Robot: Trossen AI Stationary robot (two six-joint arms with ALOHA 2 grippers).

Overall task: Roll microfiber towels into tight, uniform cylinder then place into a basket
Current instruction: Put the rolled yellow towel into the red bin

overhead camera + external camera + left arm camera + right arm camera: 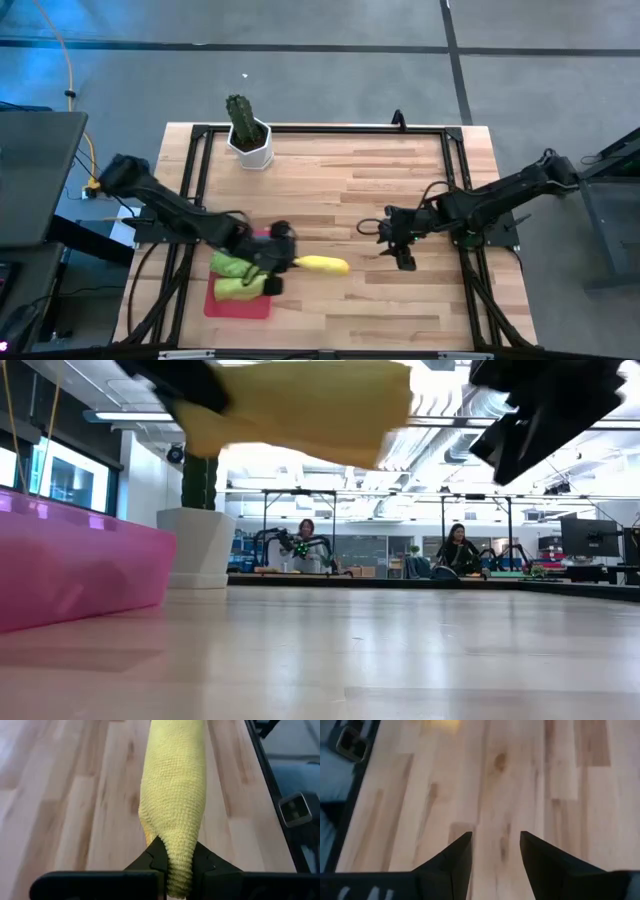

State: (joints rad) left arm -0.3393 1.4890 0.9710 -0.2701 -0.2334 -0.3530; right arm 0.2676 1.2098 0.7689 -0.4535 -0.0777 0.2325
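Observation:
A rolled yellow towel (322,264) hangs in the air just right of the pink-red basket (236,303), with my left gripper (280,262) shut on its left end. The low view shows the yellow towel (300,405) well above the tabletop. Two rolled lime-green towels (235,277) lie in the basket. My right gripper (403,256) stands open above the table at centre right, with nothing between its fingers (495,845). My left gripper pinches the yellow roll's near end (179,865) between its two fingers. The fingers come slanting down from the table's left and lie along the roll. The roll is lifted clear of the table and sticks out from the fingers toward the table's right.
A white pot with a cactus (248,135) stands at the far left of the table. A black frame (330,128) runs round the tabletop. Bare wood (380,180) lies between the arms. People sit in the room beyond the table.

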